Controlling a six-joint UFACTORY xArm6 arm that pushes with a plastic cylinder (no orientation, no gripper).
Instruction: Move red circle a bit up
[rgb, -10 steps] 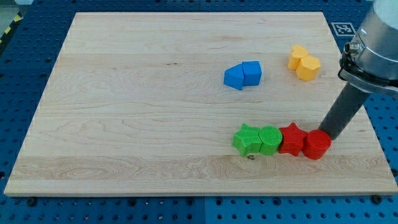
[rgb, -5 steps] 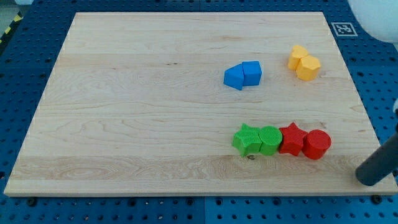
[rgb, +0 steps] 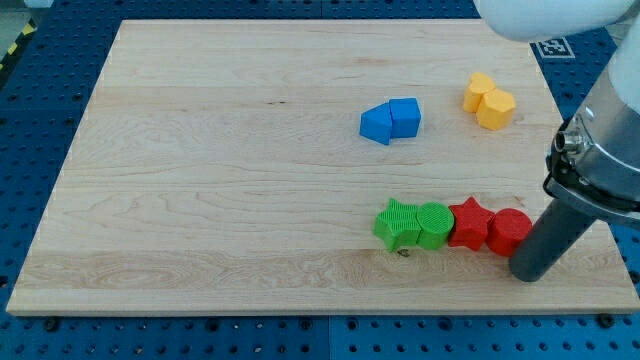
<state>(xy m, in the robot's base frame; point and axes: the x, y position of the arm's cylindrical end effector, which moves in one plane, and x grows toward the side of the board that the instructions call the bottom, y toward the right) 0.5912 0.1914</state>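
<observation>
The red circle (rgb: 506, 230) lies near the board's lower right, touching the red star (rgb: 468, 223) on its left. My tip (rgb: 527, 271) rests on the board just below and to the right of the red circle; the rod covers the circle's right edge. The rod leans up toward the view's right.
A green star (rgb: 396, 224) and a green circle (rgb: 434, 224) continue the row to the left of the red star. Two blue blocks (rgb: 391, 120) sit together at the upper middle. Two yellow blocks (rgb: 488, 101) sit at the upper right. The board's right edge (rgb: 600, 215) is close.
My tip left the red circle's upper right side, swung out near the board's lower right corner, and has come back in just below and right of the circle. The blocks have not moved.
</observation>
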